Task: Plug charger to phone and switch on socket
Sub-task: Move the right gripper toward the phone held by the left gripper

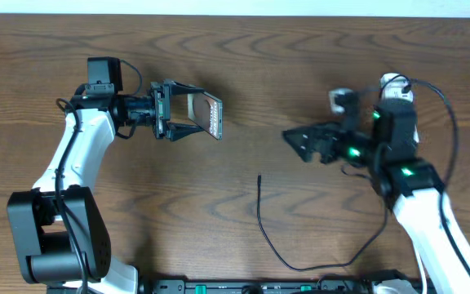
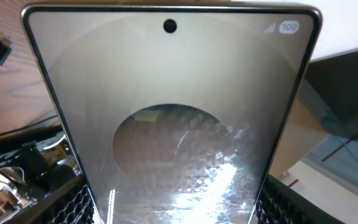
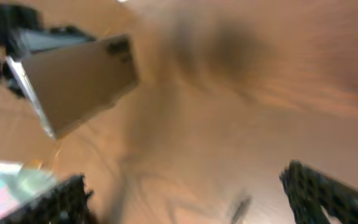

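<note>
Overhead cam: left claw (image 1: 196, 113) is clamped on the slim, glossy dark brown-grey phone (image 1: 210, 117), which sits tilted up between its fingers. Right claw (image 1: 299, 144) hangs wide apart, empty. Long thin black charger cable (image 1: 258, 204) lies on the brown wooden tabletop (image 1: 243, 57) between both claws, nearer the right one, touching neither.

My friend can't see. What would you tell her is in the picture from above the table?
The left gripper grips the phone over a brown wooden table. The right gripper faces it, open and empty. The charger, a thin black cable, lies loose on the table between the arms.
</note>
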Action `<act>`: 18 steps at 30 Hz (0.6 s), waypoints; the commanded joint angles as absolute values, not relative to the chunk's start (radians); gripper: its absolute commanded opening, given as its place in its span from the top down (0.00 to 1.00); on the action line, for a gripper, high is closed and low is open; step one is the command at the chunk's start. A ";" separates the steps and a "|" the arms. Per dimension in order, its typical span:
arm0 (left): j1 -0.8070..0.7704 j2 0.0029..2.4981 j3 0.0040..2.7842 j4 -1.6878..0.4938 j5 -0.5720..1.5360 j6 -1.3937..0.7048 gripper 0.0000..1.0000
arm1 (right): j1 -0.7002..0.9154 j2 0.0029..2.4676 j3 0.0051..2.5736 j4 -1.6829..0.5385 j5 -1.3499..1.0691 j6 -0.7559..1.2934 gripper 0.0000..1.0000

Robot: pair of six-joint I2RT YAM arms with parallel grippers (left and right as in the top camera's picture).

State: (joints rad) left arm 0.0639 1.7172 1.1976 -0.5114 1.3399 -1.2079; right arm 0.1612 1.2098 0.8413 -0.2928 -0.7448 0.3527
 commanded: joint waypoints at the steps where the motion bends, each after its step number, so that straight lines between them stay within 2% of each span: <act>1: 0.069 1.697 1.231 -0.507 1.337 -1.209 0.93 | 0.262 1.314 0.876 -0.128 -0.866 0.543 0.01; 8: 0.069 1.697 1.231 -0.509 1.273 -1.209 0.93 | 0.386 1.378 0.876 0.125 -0.858 0.546 0.01; 18: 0.031 1.697 1.231 -0.514 1.236 -1.209 0.93 | 0.442 1.382 0.876 0.110 -0.802 0.545 0.01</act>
